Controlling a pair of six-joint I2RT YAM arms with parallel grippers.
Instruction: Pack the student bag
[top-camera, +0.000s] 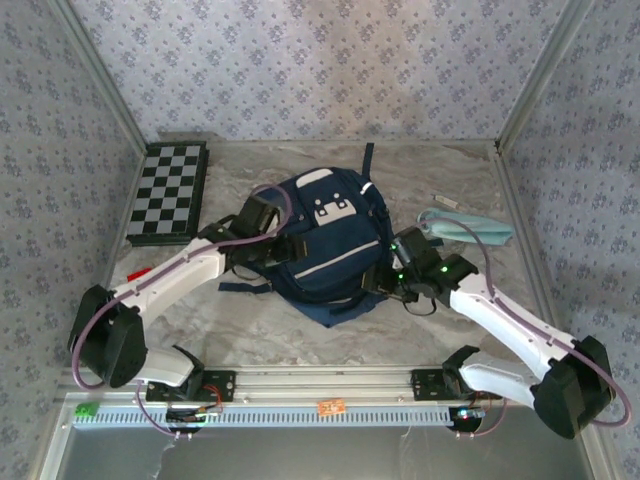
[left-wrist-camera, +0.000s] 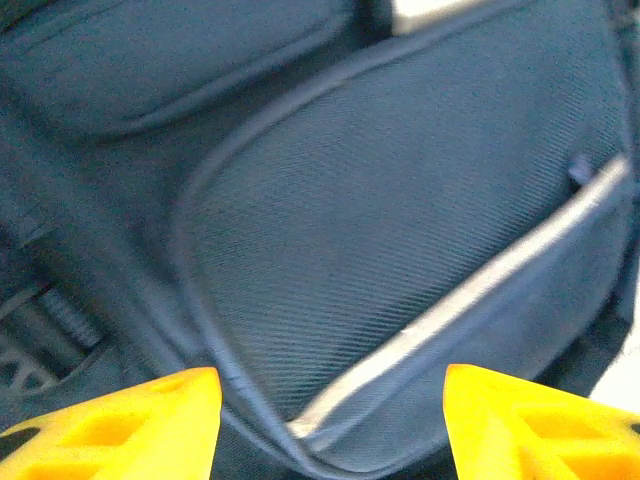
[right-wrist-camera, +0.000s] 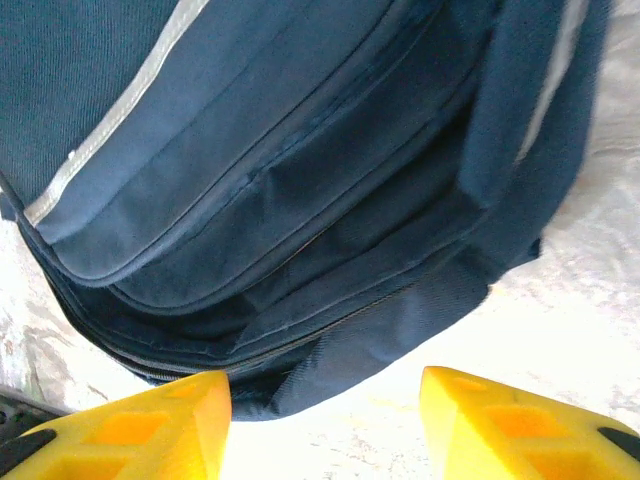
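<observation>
Student bag (top-camera: 325, 240) lies flat at the centre of the counter (top-camera: 420, 340). A game board (top-camera: 170, 192) lies at the far left corner, apart from the bag. A pouch (top-camera: 465, 227) lies right of the bag, with a slim stick-like item (top-camera: 447, 202) just behind it. Left pincer (top-camera: 288, 250) stands at the bag's left flank, right pincer (top-camera: 385, 272) at its right flank.

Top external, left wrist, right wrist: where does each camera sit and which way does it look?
Top external: above and behind the arms, looking down on the table, the student bag and both arms.
Left wrist: on the left arm, facing the bag's front pocket; yellow left fingers apart at the bottom.
Right wrist: on the right arm, facing the bag's lower edge; yellow right fingers apart.
Shared: all see the bag's pale stripe.
</observation>
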